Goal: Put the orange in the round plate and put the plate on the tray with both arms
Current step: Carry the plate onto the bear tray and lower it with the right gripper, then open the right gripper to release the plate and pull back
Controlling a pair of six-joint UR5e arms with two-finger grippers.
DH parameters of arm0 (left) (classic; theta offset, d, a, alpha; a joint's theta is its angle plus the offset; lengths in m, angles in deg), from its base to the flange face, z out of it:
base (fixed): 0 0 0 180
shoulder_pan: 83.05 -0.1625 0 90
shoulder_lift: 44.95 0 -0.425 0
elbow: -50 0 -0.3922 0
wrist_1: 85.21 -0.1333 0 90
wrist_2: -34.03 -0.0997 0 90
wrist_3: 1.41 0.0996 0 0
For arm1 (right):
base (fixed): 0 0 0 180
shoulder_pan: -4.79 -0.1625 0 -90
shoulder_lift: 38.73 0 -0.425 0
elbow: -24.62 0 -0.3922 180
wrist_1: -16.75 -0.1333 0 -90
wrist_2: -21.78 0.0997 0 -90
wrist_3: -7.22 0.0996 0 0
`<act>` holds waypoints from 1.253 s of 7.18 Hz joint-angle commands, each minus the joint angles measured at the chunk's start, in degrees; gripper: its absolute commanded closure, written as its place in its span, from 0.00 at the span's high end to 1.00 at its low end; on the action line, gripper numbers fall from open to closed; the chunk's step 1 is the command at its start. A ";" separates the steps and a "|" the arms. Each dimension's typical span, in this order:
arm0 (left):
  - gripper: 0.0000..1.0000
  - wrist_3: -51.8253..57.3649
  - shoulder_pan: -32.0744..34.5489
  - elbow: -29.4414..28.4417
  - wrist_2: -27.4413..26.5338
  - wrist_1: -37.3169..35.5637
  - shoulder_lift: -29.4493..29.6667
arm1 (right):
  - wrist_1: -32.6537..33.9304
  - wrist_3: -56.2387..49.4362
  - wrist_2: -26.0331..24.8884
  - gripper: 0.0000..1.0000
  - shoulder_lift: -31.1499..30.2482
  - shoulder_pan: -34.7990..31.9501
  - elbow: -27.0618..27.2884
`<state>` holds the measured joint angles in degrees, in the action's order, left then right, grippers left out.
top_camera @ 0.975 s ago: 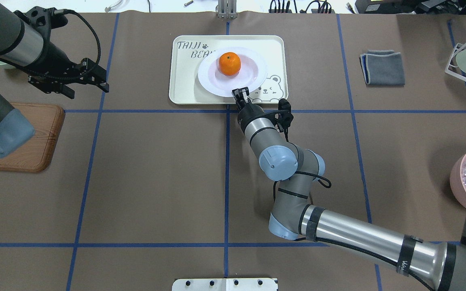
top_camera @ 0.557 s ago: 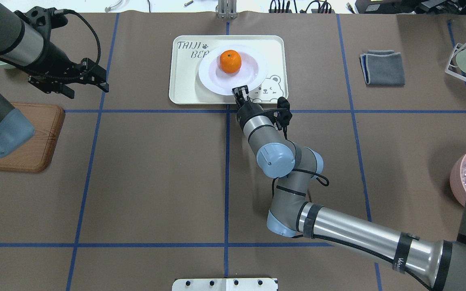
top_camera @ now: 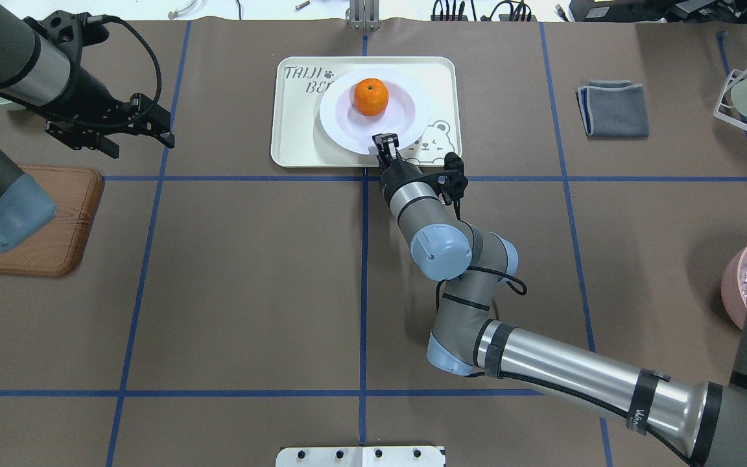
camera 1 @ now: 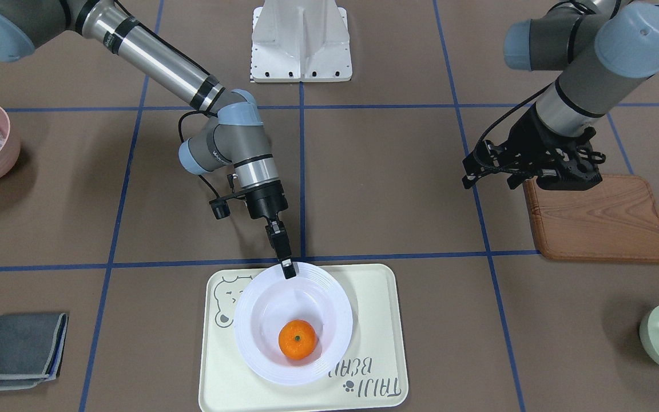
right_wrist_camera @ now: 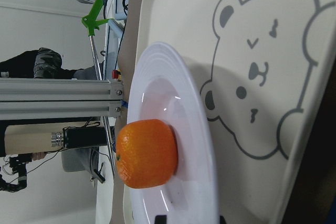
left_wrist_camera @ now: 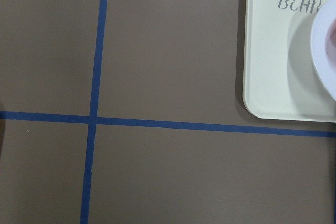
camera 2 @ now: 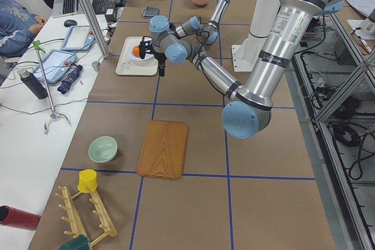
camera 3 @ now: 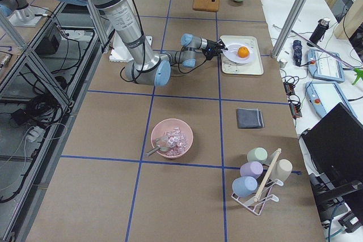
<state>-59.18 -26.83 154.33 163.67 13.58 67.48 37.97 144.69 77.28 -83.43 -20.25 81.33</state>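
Front view: right hand (camera 1: 288,268) just opening at the plate (camera 1: 344,326) rim, at the plate's 12 o'clock. Orange (camera 1: 297,339) sits in the well, toward 6. Plate is over the tray (camera 1: 376,309). Left hand (camera 1: 489,179) is at 2 o'clock, well apart, fingers spread, empty.

Overhead: grip reads at the plate's 6; right arm clearly nearer.

Right wrist: glossy white ridged rim runs to the fingertips; shadow beneath, plate likely tipped. Letting go looks under way.

Left wrist: matte cream tray corner, rounded.
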 commanded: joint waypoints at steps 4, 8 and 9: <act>0.98 0.03 -0.05 -0.45 0.00 0.00 0.06 | 1.37 -7.11 2.68 1.00 -13.00 3.33 21.28; 0.98 4.65 2.31 -0.36 0.00 0.00 -0.37 | 6.16 -34.93 36.15 1.00 -20.34 -10.13 29.16; 0.98 7.30 3.80 -0.19 0.00 0.00 -1.42 | 10.03 -43.95 44.79 1.00 -20.26 -15.42 29.25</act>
<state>-55.12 -24.56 154.04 163.67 13.58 66.97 43.69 110.55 110.75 -103.42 -29.12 110.25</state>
